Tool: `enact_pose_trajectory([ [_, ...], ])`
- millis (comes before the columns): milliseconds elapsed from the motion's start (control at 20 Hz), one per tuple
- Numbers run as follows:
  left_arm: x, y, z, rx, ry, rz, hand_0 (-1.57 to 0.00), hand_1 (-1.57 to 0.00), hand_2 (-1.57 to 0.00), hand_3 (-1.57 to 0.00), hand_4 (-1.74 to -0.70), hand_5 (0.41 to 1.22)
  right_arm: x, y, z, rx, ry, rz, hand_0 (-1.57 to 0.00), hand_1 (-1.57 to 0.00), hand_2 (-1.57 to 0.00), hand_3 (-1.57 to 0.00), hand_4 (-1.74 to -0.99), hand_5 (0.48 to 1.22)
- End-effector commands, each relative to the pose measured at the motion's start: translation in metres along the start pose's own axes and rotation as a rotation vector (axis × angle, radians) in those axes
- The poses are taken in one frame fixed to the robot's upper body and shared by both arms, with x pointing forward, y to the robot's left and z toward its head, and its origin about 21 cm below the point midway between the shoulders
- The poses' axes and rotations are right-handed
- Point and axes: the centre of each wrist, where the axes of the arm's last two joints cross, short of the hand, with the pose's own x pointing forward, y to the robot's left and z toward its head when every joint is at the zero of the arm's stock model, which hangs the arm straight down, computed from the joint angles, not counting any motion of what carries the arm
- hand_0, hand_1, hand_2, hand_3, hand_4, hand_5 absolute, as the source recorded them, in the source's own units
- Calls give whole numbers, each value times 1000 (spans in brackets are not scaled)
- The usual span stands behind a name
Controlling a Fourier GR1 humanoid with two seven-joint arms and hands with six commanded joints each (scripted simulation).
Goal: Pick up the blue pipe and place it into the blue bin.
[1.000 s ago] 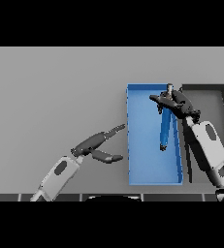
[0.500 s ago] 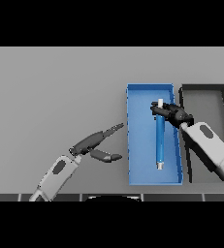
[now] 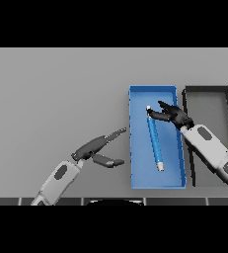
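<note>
The blue pipe [image 3: 155, 138], with white ends, lies lengthwise on the floor of the blue bin [image 3: 139, 181]. My right hand [image 3: 173, 114] hovers over the bin's upper right part, its fingers spread and relaxed next to the pipe's far end, holding nothing. My left hand [image 3: 96, 148] rests open above the table, left of the bin, fingers straight and pointing toward the bin wall.
A black bin [image 3: 208, 90] stands right beside the blue bin on its right. The grey table [image 3: 56, 94] stretches wide to the left and back.
The pipe has gone from hanging tilted in my right hand to lying flat in the blue bin. My right hand has let go and opened. The left hand barely moved.
</note>
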Motion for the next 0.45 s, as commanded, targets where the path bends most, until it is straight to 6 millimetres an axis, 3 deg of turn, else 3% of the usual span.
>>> enact_pose_trajectory([
  [0,-1,0,0,0,-2,-1,1,1,1,1,-915,462,-2,-2,1,4,1,-2,-23,-20,-19,-15,-1119,695],
  [200,1,0,-2,-1,9,7,1,1,1,1,-920,464,-4,-3,0,13,8,7,-9,-8,-7,-6,-1129,672],
  [400,0,-12,4,-13,-5,14,1,1,1,1,-920,468,-5,-7,1,29,-3,3,-9,-8,-7,-6,-1129,677],
])
